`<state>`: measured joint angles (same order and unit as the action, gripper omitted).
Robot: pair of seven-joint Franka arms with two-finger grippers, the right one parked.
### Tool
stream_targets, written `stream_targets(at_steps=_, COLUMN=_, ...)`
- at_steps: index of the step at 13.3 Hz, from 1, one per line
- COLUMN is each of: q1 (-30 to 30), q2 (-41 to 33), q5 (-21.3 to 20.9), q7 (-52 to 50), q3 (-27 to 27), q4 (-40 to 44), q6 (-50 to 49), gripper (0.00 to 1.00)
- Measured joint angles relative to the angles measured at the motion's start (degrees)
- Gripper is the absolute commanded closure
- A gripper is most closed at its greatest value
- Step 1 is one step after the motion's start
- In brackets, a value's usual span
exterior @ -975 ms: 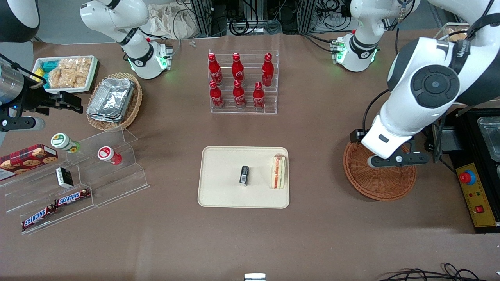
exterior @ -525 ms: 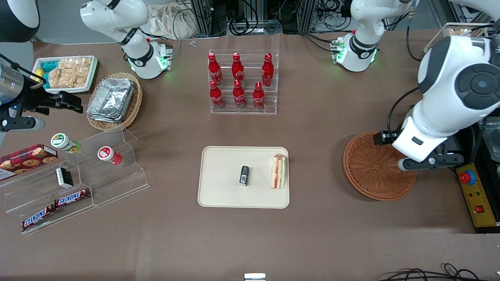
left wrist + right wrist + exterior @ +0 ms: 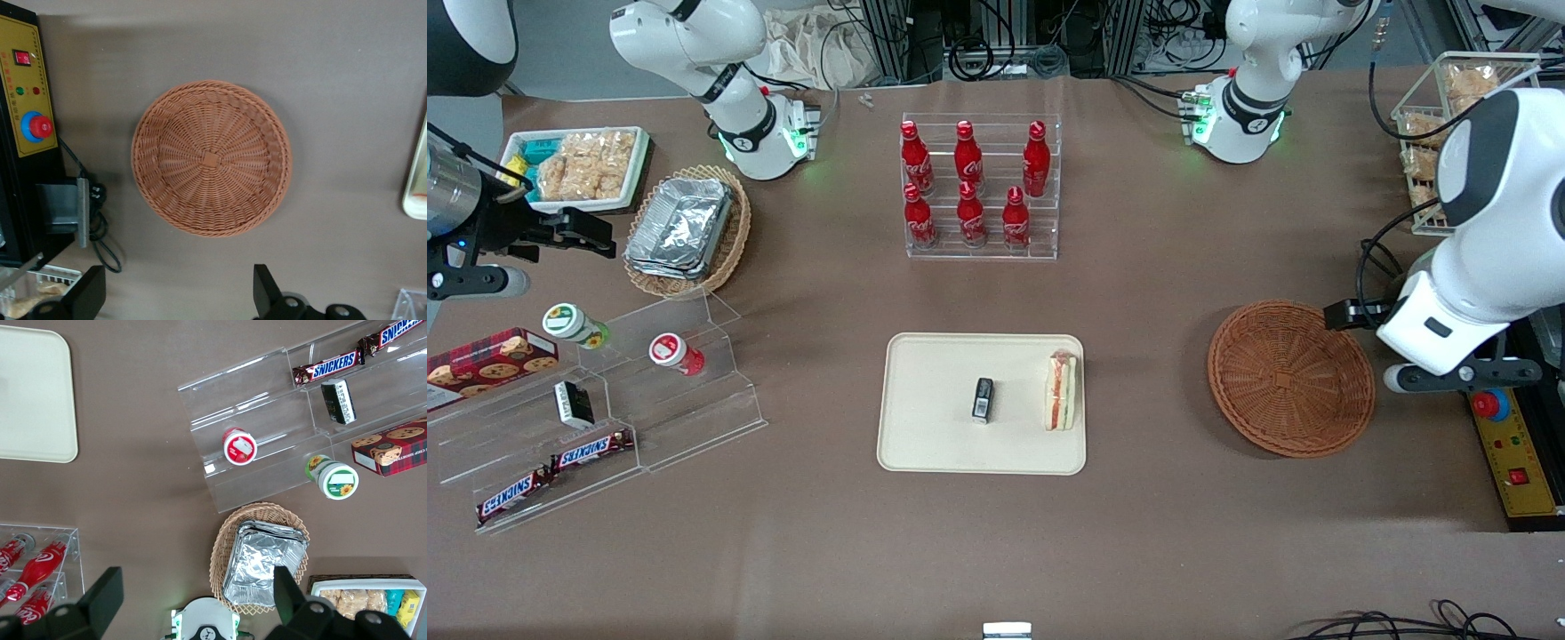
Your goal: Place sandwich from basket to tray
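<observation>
the sandwich [image 3: 1061, 392] lies on the cream-beige tray [image 3: 925, 444], standing on its edge close to the tray's rim at the working arm's end, its red and green filling facing up toward the front camera. a small black packet [image 3: 983, 398] lies on the same tray, near the middle and apart from the sandwich.

the round reddish-brown wicker basket [image 3: 1289, 378] sits on the brown table [image 3: 1138, 533], well apart from the tray toward the working arm's end. the left wrist view looks straight down into the basket [image 3: 211, 157], showing its woven bottom and rim.

the left arm's gripper [image 3: 1458, 377] hangs just beside the basket, off its rim and over the table edge next to the yellow control box [image 3: 1513, 458] with its red button [image 3: 1487, 404]. in the left wrist view its two black fingers [image 3: 267, 292] stand spread wide apart with nothing between them, above bare table beside the basket.

farther from the front camera than the tray, a clear acrylic rack [image 3: 980, 187] holds six red cola bottles [image 3: 971, 213] in two rows. toward the parked arm's end stand a tan oval wicker basket with foil containers [image 3: 685, 229], a white tray of snack packets [image 3: 574, 167] and a clear stepped display [image 3: 605, 427] with snickers bars [image 3: 591, 451].
</observation>
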<state>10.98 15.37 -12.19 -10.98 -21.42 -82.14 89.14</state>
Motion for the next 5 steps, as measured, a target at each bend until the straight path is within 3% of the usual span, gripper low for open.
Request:
stream_targets(at_steps=2, q1=-5.5, q2=-1.6, q5=3.9, q7=4.7, q3=10.4, q4=0.0, q6=0.0, gripper=0.00)
stream_targets(at_steps=5, q1=-7.1, q2=-3.2, q5=5.4, q7=7.9, q3=15.5, q4=-0.2, q6=-1.1, gripper=0.00)
